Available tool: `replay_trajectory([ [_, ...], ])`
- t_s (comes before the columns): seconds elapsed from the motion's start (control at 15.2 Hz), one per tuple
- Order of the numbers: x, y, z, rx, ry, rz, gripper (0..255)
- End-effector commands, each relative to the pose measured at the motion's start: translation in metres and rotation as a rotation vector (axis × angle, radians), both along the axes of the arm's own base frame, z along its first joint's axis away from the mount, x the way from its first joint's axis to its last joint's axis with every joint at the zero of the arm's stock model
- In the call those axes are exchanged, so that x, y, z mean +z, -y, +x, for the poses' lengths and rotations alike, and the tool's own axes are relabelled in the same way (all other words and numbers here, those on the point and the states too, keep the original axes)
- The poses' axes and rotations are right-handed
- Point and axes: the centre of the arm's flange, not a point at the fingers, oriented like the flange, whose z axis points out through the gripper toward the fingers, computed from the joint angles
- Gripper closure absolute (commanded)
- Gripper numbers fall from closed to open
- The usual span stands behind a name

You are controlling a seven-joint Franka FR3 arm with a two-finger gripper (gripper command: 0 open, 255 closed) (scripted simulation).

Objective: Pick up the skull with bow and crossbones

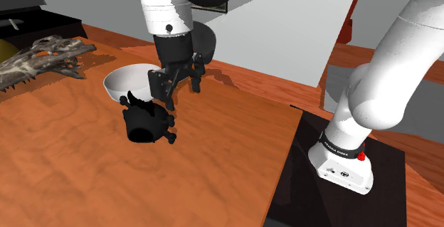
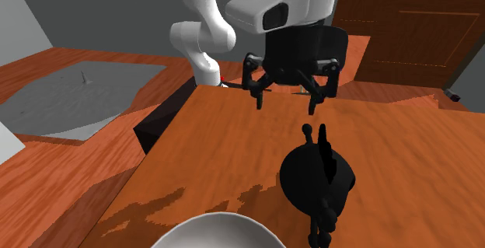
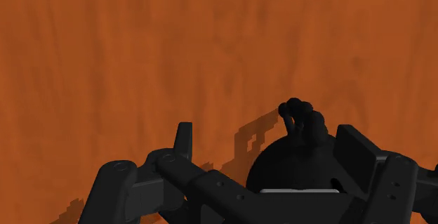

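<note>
White bowl [image 2: 214, 232] is noted closest in the second exterior view, at its near edge, resting on the wooden tabletop [image 2: 225, 145]. Just beyond the bowl, towards that view's right, the skull with bow and crossbones [image 2: 315, 178] is found lying on the tabletop. It is drawn solid black, with knobbed bone ends sticking out. In the shoulder view it is placed just near of the bowl; whether the two touch cannot be told.

The claw [image 2: 286, 106] is held above the tabletop, on the far side of the skull with bow and crossbones in the second exterior view, and up and to its right in the shoulder view. Its two fingers [image 3: 182, 145] are spread wide and nothing is gripped. In the wrist view the black skull is seen low between the fingers, much nearer to one than the other; contact with that finger cannot be judged there.

A long-jawed grey animal skull [image 1: 43, 58] is recorded at the shoulder view's far left, well apart from the claw. The black stand [image 1: 341, 204] is set beside the tabletop's right edge in that view.
</note>
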Motion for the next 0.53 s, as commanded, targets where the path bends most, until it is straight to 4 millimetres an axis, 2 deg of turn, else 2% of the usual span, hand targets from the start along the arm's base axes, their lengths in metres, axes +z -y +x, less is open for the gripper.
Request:
replay_trajectory([
  [0.0,-0.008,-0.024,0.005,0.003,-0.010,0.005,0],
  [0.13,-0.015,-0.049,0.009,0.008,-0.019,0.010,0],
  [0.2,-0.015,-0.049,0.009,0.009,-0.019,0.010,0],
  [0.46,-0.036,-0.049,0.009,0.009,-0.019,0.010,0],
])
